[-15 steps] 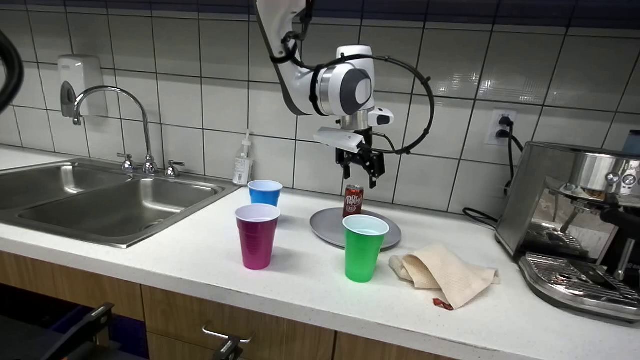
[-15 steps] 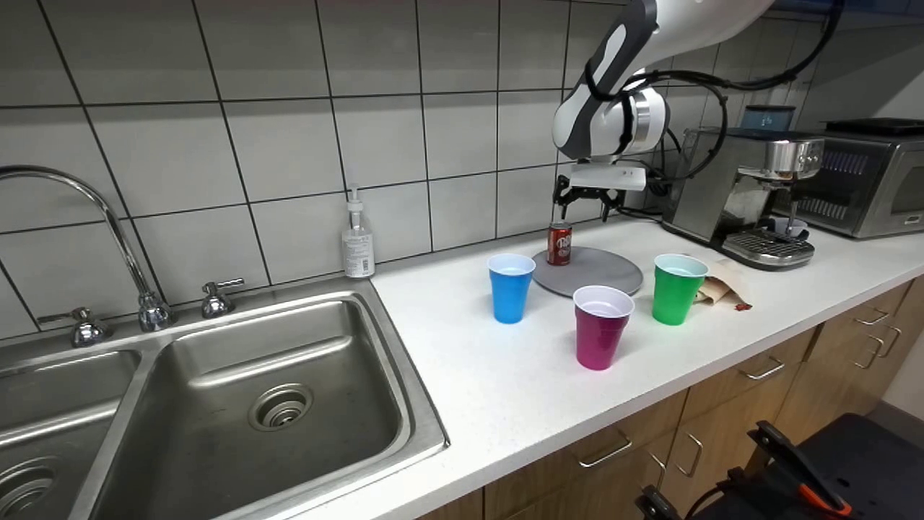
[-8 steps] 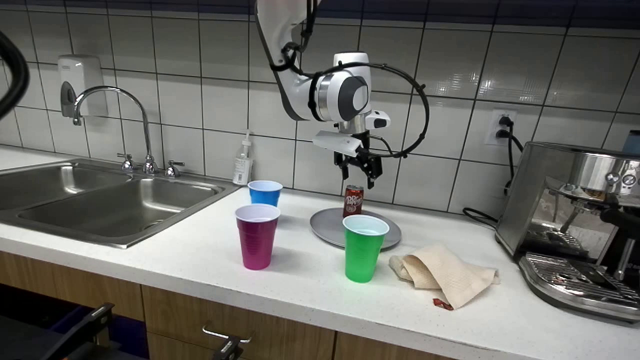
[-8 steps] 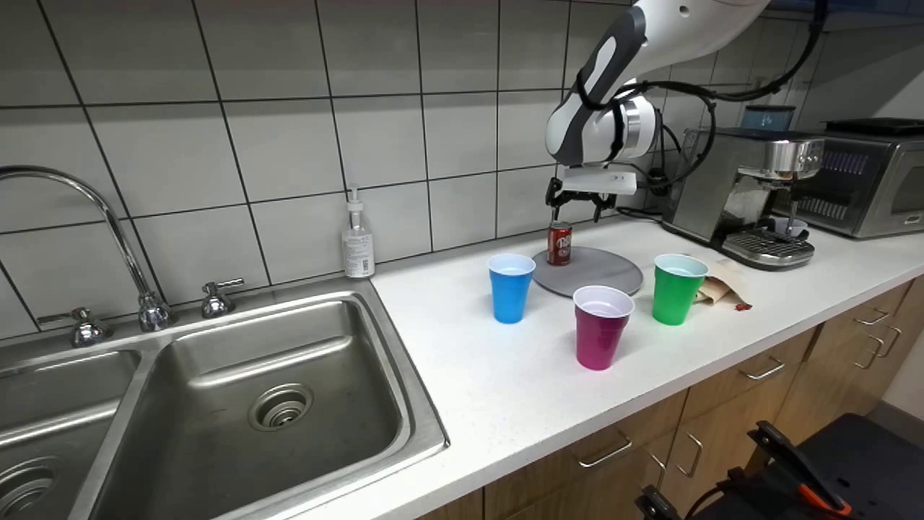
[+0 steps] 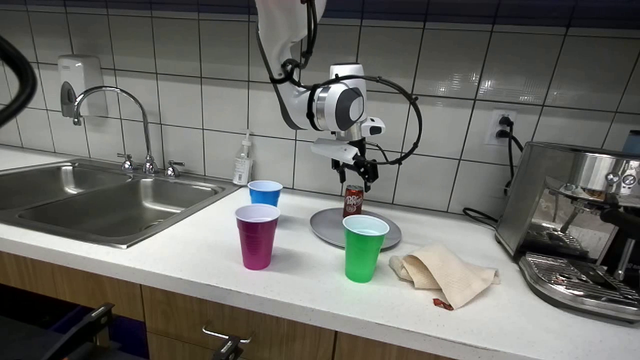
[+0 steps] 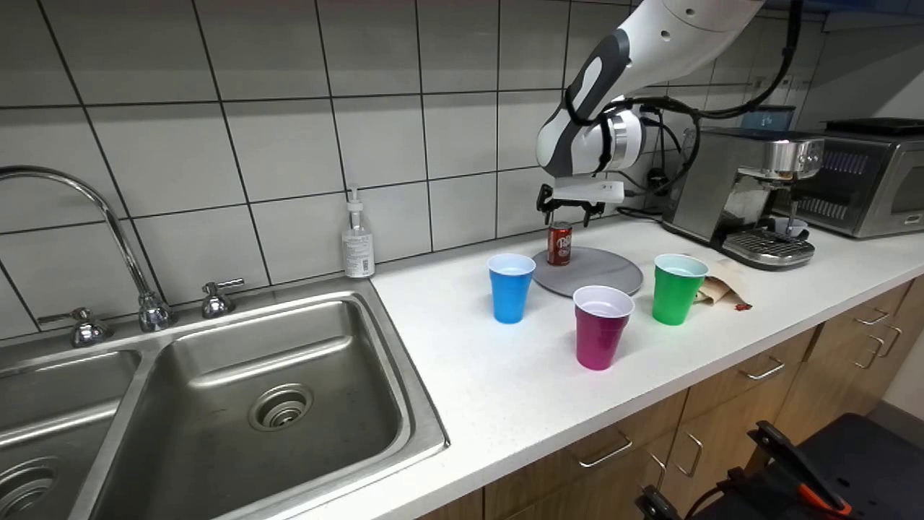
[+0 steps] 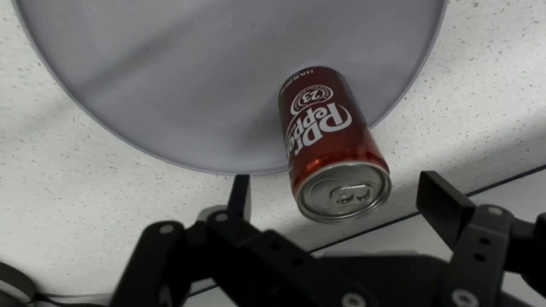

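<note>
Empty gripper (image 7: 335, 179) is hovering wide open above a can (image 7: 326, 123); can is standing upright on a plate (image 7: 170, 76), near its back edge; probably stiff and slippery, looking easiest gripped mid-side.

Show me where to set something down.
Bare counter lies between the sink and blue cup, and behind the cloth, between the plate and coffee machine. Crowded: the plate, with a can on it, the open gripper above, green cup nearby.

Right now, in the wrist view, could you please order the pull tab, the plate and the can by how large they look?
1. Gray plate, partly out of frame
2. Red can
3. Pull tab, smallest
</note>
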